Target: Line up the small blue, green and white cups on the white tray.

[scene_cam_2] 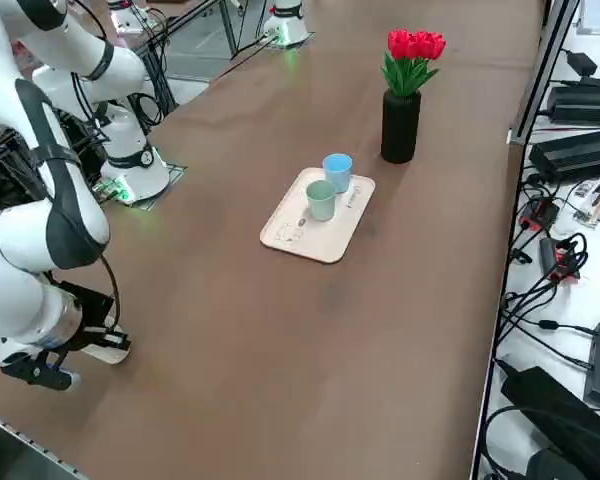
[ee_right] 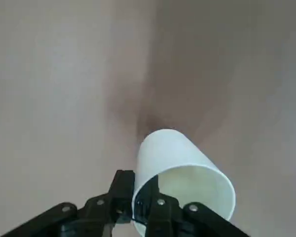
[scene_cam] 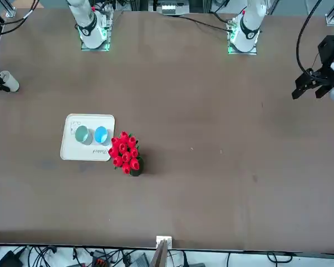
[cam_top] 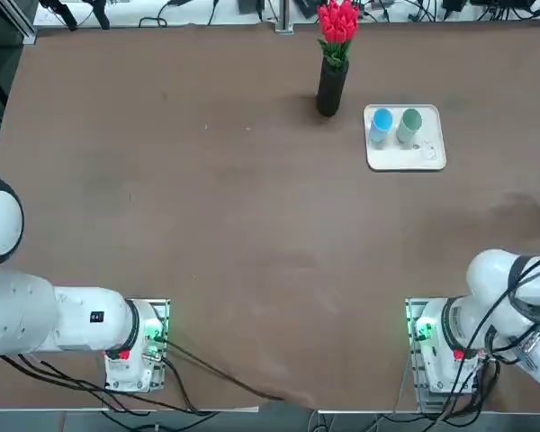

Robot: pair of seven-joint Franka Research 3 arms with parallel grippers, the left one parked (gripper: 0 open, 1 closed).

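White cup (ee_right: 180,170) in right pincer (ee_right: 138,205)

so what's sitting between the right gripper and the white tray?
Nothing: the top view shows bare brown table between the right gripper, shut on the white cup at the table's right edge, and the white tray, which holds the blue cup and green cup.

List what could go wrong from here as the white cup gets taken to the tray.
1. The right gripper pinches the white cup by its rim only, one finger inside, so it may slip or tilt during the long carry to the white tray.
2. The blue cup and green cup stand close together on the tray; a low approach could knock them.
3. The black vase stands close beside the tray and could be clipped.
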